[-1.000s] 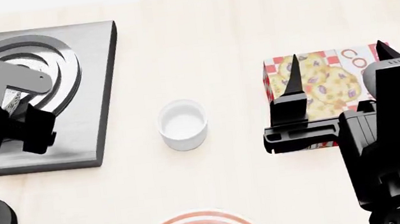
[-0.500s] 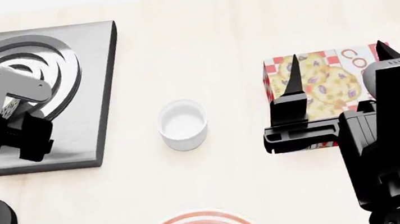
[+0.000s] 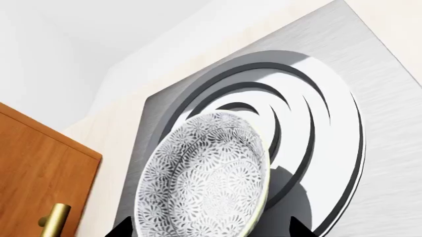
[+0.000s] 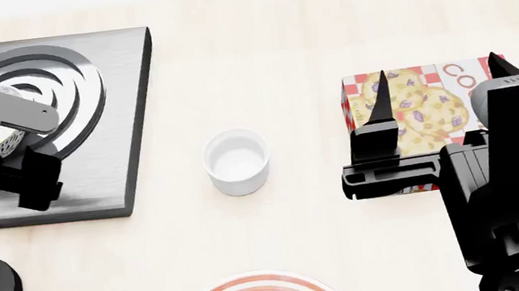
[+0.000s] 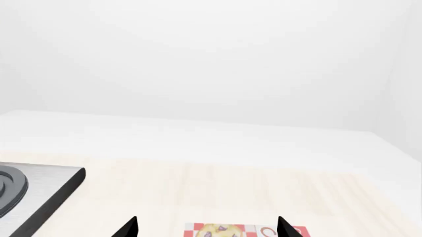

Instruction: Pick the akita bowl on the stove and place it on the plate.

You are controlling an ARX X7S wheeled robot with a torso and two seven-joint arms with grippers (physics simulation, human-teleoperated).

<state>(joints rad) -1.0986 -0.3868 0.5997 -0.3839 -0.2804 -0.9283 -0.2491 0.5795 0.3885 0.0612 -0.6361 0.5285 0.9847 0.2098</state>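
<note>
The akita bowl, white with a fine grey-black floral speckle, rests on the stove's ring burner and casts a shadow on it. My left gripper is open over it, one black fingertip on each side. In the head view only slivers of the bowl show beneath the left arm's grey bracket, over the stove at the far left. The plate, white with red rings, shows only partly at the bottom edge. My right gripper is open above a cookie box, with nothing between its fingertips.
A small plain white cup stands mid-table between the stove and the plate. A red-checked cookie box lies under the right gripper. A wooden cabinet with a brass handle shows beyond the stove in the left wrist view.
My left arm has drawn slightly left and toward me, uncovering more of the burner rings. The right arm, cup and box have not moved.
</note>
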